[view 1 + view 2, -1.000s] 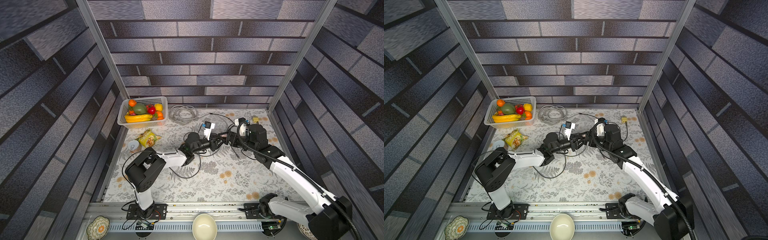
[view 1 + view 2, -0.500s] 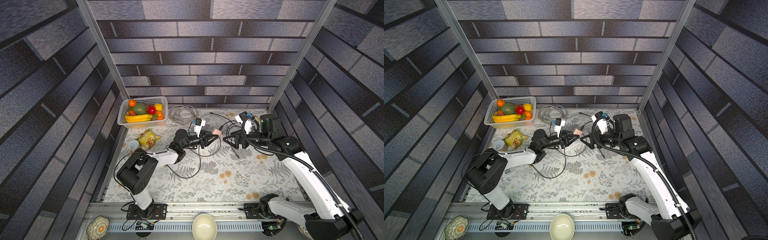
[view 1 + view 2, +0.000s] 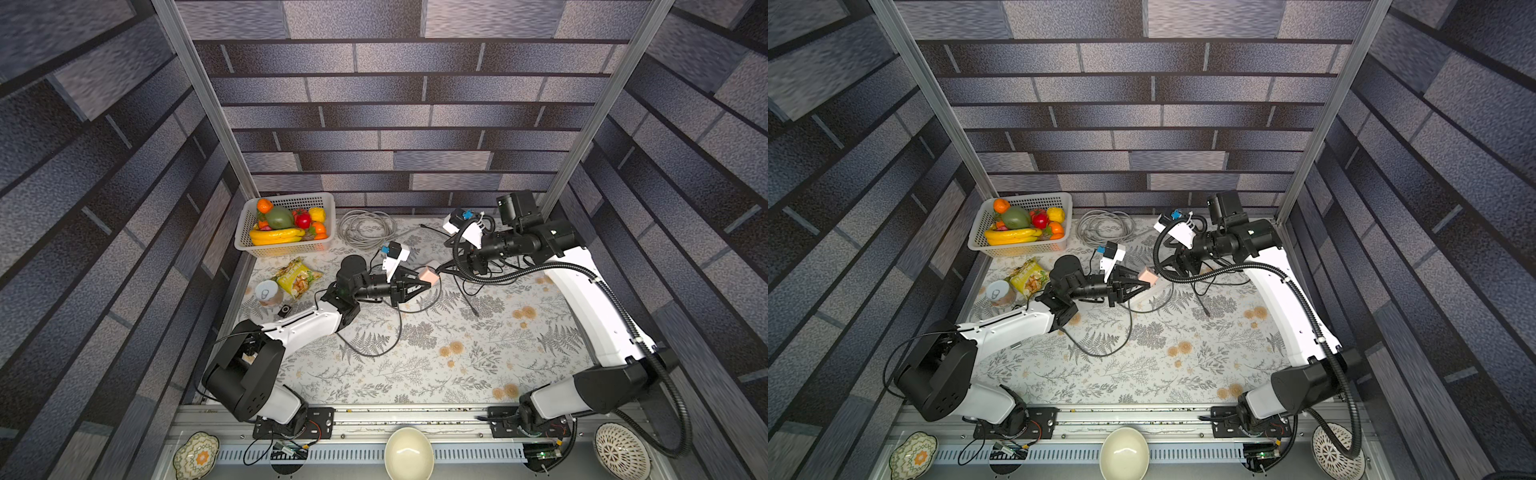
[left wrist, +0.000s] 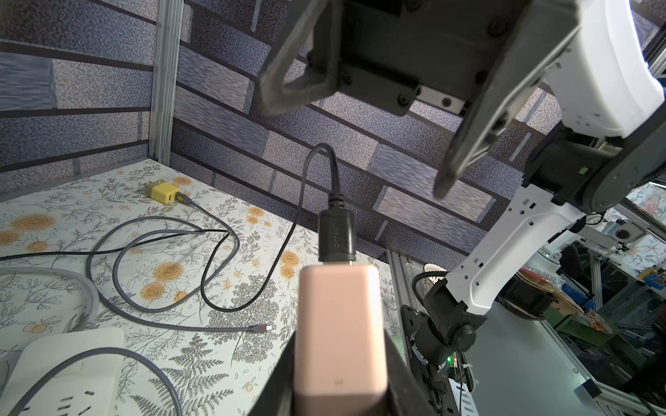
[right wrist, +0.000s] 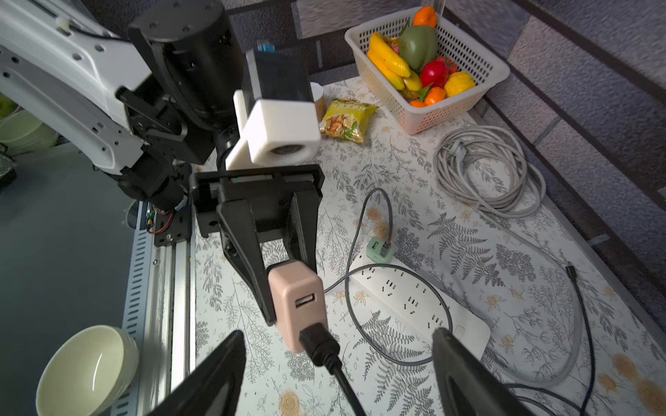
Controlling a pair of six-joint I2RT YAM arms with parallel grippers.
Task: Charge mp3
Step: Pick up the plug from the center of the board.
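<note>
My left gripper [image 3: 428, 279] [image 4: 340, 360] is shut on a pink charger block [image 3: 428, 274] [image 5: 297, 302], held above the mat. A black USB plug [image 4: 337, 236] [image 5: 319, 342] sits in the block's port, and its black cable trails toward the right arm. My right gripper [image 3: 473, 264] [image 5: 337, 336] faces the block with its jaws open wide on either side of the plug, touching nothing. The mp3 [image 3: 284, 310], a small black square device, lies on the mat beside a can [image 3: 268, 293], far from both grippers.
A white power strip [image 5: 414, 306] lies under the grippers with a green adapter [image 5: 378, 248] plugged in. A yellow adapter [image 4: 163, 191] and loose cables lie at the back right. A fruit basket [image 3: 286, 245], grey cable coil [image 3: 365, 228] and snack packet [image 3: 296, 277] stand at the back left.
The right wrist has drawn back toward the back right corner, and its jaws have narrowed slightly. The left arm's elbow shifted left, while the pink block stays about where it was.
</note>
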